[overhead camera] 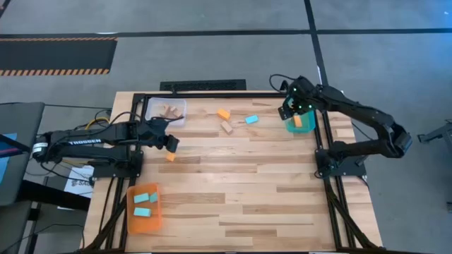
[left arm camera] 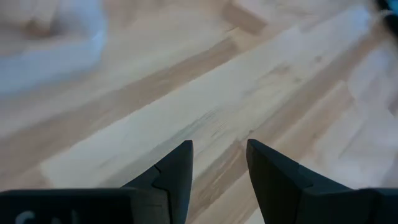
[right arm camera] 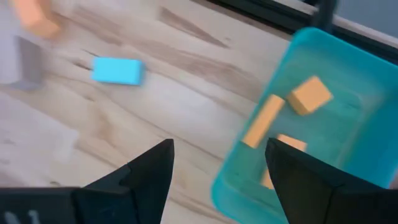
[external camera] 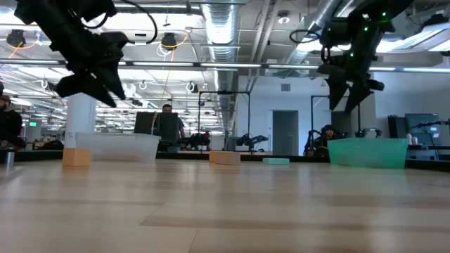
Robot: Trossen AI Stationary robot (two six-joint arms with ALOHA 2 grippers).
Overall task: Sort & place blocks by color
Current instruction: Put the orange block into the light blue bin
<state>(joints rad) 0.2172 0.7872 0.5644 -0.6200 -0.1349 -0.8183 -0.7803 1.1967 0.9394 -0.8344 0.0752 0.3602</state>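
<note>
My left gripper (overhead camera: 171,144) (left arm camera: 219,146) hangs open and empty above the table, just on the far side of a lone orange block (overhead camera: 170,157) (external camera: 76,156). My right gripper (overhead camera: 288,111) (right arm camera: 219,144) is open and empty too, raised over the left rim of the teal tray (overhead camera: 291,129) (right arm camera: 298,50), which holds orange blocks (right arm camera: 309,94). An orange block (overhead camera: 224,113), a tan block (overhead camera: 227,127) (external camera: 225,158) and a light blue block (overhead camera: 251,119) (right arm camera: 117,70) lie flat on the table between the arms. The clear tray (overhead camera: 178,106) holds tan blocks. Light blue blocks (overhead camera: 142,198) lie in the orange tray (overhead camera: 133,224).
The clear tray sits at the far left corner, the teal tray at the far right and the orange tray at the near left. A black frame (overhead camera: 212,94) runs along the table's far and side edges. Bare wood (overhead camera: 247,190) spreads across the middle and near right.
</note>
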